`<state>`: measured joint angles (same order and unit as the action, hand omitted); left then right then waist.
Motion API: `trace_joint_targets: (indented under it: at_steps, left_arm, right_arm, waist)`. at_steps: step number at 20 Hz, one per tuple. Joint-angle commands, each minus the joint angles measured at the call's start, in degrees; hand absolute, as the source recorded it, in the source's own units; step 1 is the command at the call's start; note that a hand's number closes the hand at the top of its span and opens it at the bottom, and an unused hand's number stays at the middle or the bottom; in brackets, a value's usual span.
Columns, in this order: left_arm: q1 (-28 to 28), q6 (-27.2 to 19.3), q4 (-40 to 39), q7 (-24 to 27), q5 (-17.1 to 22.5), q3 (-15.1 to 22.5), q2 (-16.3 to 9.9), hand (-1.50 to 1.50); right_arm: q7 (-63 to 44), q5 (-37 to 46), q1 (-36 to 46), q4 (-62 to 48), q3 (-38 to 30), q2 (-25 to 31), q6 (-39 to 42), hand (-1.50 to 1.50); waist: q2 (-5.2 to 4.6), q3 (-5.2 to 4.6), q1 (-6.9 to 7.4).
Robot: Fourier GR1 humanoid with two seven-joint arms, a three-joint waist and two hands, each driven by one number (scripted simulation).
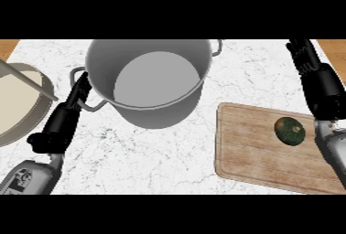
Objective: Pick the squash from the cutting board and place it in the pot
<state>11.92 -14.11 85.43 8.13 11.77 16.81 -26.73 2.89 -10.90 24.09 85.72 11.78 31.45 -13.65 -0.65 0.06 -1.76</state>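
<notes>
Green squash (pixel 290 130) lying on cutting board (pixel 270 151), pot (pixel 150 77) sitting apart, right robot hand (pixel 304 55) hovering beside board with fingers straight, left robot hand (pixel 76 98) at pot's left handle

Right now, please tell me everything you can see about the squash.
The squash is small, dark green and egg-shaped, with faint lighter specks on its skin. It looks whole and uncut. It lies on the wooden cutting board, in the board's upper part, about midway across. Only the board touches it. The right hand is beyond it, near the counter's far edge, with the right forearm passing just beside the squash, not on it. The grey pot stands apart, to the left.
</notes>
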Motion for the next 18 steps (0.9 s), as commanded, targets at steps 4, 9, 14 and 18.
trace_joint_targets:
  at_steps: [4, 9, 14, 18]
  left_arm:
    - [-1.6, -0.3, 0.4, -5.7, 5.1, -1.5, 3.4, 0.0]
    - [-3.8, -2.6, 2.9, -12.2, 9.1, -1.6, 6.4, 0.0]
    - [-3.9, -4.6, 4.5, -15.2, 8.8, -2.1, 6.4, 0.0]
    - [-1.1, -4.8, 6.2, -19.7, 9.1, -2.6, 5.6, 0.0]
  right_arm:
    - [2.1, -15.8, -4.0, 1.5, 3.7, -1.9, 22.8, -1.5]
    - [19.1, -0.2, -8.7, -2.1, -1.2, 9.5, 19.6, -1.5]
    - [42.2, -2.5, -16.6, -1.9, -7.5, 14.3, 28.8, -1.5]
    - [47.8, 2.6, -20.3, -5.7, -12.8, 24.0, 31.8, -1.5]
  waist:
    - [0.27, 0.17, 2.78]
    - [0.67, 0.33, 0.95]
    - [0.79, 0.19, 0.19]
    - [0.78, 0.07, 0.17]
